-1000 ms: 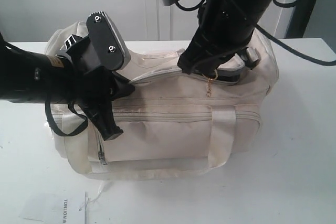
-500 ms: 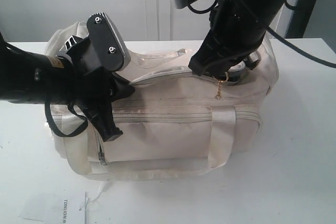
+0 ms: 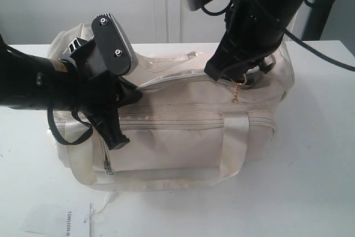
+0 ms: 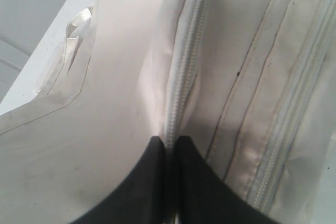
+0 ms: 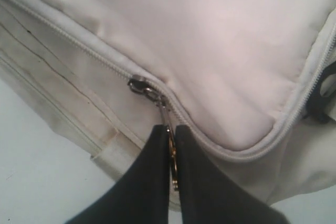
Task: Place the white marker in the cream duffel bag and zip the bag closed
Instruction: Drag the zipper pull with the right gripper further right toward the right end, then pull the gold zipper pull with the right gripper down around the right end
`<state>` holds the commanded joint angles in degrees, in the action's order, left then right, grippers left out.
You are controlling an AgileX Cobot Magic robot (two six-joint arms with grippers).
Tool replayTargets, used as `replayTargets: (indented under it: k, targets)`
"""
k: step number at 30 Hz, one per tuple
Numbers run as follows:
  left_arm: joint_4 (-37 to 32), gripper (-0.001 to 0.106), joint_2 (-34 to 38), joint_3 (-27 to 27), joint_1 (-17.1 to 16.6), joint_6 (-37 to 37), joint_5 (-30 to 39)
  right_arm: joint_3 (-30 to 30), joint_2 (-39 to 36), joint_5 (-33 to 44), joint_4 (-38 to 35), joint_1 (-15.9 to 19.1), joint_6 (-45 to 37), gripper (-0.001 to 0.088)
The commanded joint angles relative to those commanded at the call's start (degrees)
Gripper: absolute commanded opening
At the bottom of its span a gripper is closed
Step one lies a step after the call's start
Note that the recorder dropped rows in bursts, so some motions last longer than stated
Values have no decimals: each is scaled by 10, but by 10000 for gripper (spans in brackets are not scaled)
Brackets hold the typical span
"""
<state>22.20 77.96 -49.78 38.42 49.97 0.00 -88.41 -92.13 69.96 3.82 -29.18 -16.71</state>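
I've got both arms on the cream duffel bag (image 3: 183,137)
Exterior: bag sits on the table (image 3: 316,159), left gripper (image 3: 135,94) and right gripper (image 3: 236,79) up top. Left wrist: clenched on the zip seam (image 4: 181,77). Right wrist: clamped on the gold zip pull (image 5: 161,103).

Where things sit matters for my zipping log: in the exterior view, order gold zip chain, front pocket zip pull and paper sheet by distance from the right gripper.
1. Gold zip chain, hanging at the right gripper.
2. Front pocket zip pull, low left on the cream duffel bag.
3. Paper sheet, on the table, bottom left.
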Motion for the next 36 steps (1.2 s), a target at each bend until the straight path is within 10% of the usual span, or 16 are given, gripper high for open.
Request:
replayTargets:
  k: [36]
  targets:
    - [0, 0, 0, 0, 0, 0, 0, 0, 7, 0, 10, 68, -11, 0]
